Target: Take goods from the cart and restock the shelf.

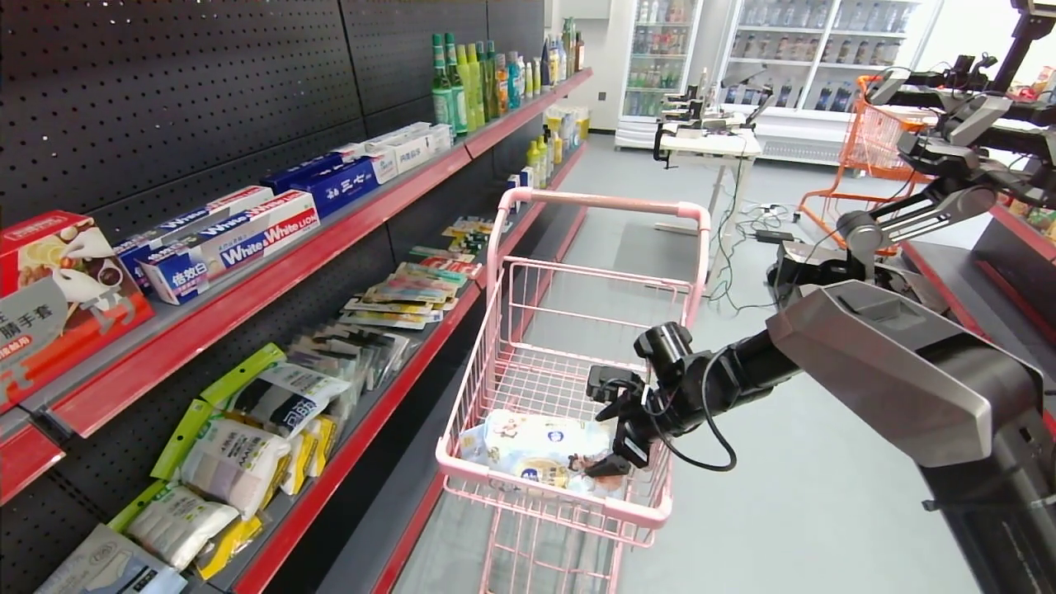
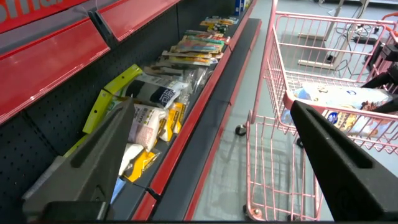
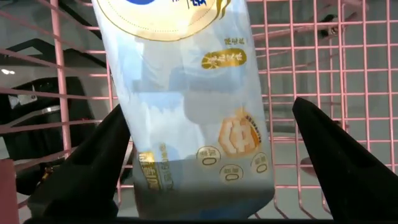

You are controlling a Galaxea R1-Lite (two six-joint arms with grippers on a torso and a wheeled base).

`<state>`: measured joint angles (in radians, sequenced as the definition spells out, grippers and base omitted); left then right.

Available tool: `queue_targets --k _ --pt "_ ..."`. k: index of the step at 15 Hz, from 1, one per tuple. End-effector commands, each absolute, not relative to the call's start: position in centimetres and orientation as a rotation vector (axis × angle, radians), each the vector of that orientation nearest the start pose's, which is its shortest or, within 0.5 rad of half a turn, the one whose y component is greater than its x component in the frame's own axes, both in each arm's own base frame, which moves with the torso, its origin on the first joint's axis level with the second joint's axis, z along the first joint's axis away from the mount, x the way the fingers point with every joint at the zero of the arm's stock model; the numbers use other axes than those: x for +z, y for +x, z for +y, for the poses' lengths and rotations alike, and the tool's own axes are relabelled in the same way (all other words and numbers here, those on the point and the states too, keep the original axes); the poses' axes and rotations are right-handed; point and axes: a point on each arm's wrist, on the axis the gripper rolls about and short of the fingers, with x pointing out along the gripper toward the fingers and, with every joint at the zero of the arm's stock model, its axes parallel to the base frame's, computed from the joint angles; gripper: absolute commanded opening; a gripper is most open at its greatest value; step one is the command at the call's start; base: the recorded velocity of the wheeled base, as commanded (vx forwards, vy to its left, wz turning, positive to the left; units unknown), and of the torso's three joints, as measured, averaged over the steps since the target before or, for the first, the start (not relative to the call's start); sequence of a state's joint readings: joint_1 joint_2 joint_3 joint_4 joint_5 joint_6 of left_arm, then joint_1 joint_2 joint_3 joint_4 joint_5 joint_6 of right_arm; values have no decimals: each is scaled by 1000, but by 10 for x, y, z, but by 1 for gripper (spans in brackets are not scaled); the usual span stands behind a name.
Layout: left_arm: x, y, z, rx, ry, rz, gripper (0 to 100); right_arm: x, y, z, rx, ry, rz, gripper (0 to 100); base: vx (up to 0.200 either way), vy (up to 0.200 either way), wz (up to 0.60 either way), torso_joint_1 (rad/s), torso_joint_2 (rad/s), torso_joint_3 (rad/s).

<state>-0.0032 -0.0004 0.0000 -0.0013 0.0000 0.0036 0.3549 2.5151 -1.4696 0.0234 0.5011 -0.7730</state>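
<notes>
A pink cart (image 1: 577, 505) stands in the aisle beside the red-edged shelf (image 1: 330, 462). Soft white-and-blue packs (image 1: 536, 441) lie in its basket. My right gripper (image 1: 612, 439) is down inside the basket, open, with its fingers on either side of one pack (image 3: 193, 143). In the right wrist view one finger (image 3: 93, 168) touches the pack's edge while the other (image 3: 336, 168) stands a little apart; the gripper (image 3: 210, 106) has not closed. My left gripper (image 2: 214, 104) is open and holds nothing, pointing level ahead, short of the cart (image 2: 273, 62).
The lower shelf level holds bagged goods (image 1: 247, 445) and flat packets (image 1: 404, 293). Toothpaste boxes (image 1: 239, 235) and bottles (image 1: 470, 78) line the upper level. An orange cart (image 1: 874, 140) and a white table (image 1: 709, 144) stand farther back. Open floor (image 1: 792, 495) lies right of the pink cart.
</notes>
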Motion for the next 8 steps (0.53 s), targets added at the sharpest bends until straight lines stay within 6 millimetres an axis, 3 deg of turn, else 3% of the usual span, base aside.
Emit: queue_targets --k 1,8 --pt "76 -23 0 -3 5 -2 100 -35 413 168 1155 -568 754 100 0 0 0 0 0 0" --pt "76 -23 0 -3 5 -2 100 -52 407 181 1227 -522 772 100 0 0 0 0 0 0"
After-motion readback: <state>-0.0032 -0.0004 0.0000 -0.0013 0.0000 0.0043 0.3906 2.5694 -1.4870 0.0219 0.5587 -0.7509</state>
